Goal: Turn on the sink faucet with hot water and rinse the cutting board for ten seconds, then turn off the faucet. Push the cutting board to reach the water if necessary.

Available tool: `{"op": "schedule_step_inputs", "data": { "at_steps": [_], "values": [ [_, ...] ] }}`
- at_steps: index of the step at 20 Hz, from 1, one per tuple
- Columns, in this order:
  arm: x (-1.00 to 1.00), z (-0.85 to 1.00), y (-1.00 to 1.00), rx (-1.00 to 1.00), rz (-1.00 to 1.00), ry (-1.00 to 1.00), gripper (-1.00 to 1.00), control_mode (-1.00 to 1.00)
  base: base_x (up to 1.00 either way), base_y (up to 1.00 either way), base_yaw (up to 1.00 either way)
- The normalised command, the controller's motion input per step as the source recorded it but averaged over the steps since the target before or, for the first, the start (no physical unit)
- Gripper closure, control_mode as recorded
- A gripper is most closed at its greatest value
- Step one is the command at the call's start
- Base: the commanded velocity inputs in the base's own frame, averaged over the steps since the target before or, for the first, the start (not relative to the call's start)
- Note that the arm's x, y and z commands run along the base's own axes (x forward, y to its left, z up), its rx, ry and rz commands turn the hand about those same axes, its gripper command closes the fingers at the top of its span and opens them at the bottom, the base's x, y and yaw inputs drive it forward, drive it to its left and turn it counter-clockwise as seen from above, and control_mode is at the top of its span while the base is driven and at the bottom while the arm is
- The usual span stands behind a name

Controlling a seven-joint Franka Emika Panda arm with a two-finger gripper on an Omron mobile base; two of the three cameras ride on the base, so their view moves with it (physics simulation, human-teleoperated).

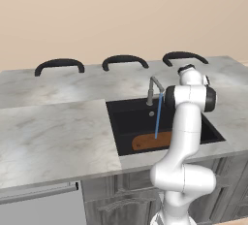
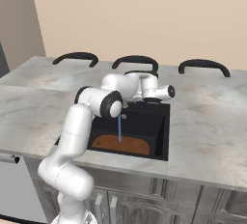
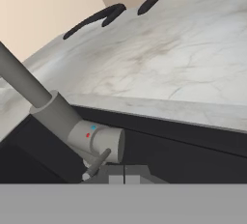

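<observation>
In the left base view the cutting board [image 1: 151, 141] is lying flat along the near wall of the sink [image 1: 127, 118], its long axis running left to right, and the water [image 1: 158, 117] is falling straight from the sink faucet [image 1: 153, 91] onto the board's middle. Farther right, the arm is reaching over the basin. In the hand view the gripper [image 3: 124, 178] is sitting with its tips pressed together, holding nothing, and the faucet's thin lever [image 3: 98, 163] is lying just left of and above them, very close. Shutting off the flow will probably mean nudging that lever, judging from this.
</observation>
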Motion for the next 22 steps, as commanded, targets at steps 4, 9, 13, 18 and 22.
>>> {"op": "schedule_step_inputs", "data": {
  "at_steps": [4,9,13,18,22],
  "values": [
    [0.0,0.0,0.14,0.0,0.0,0.0,1.0,-1.0,0.0,0.0,0.0],
    [0.0,0.0,0.12,0.0,0.0,0.0,1.0,-1.0,0.0,0.0,0.0],
    [0.0,0.0,0.12,0.0,0.0,0.0,1.0,-1.0,0.0,0.0,0.0],
    [0.0,0.0,0.22,0.0,0.0,0.0,1.0,-1.0,0.0,0.0,0.0],
    [0.0,-0.02,0.3,0.0,0.0,0.0,1.0,-1.0,0.0,0.0,0.0]
  ]
}}
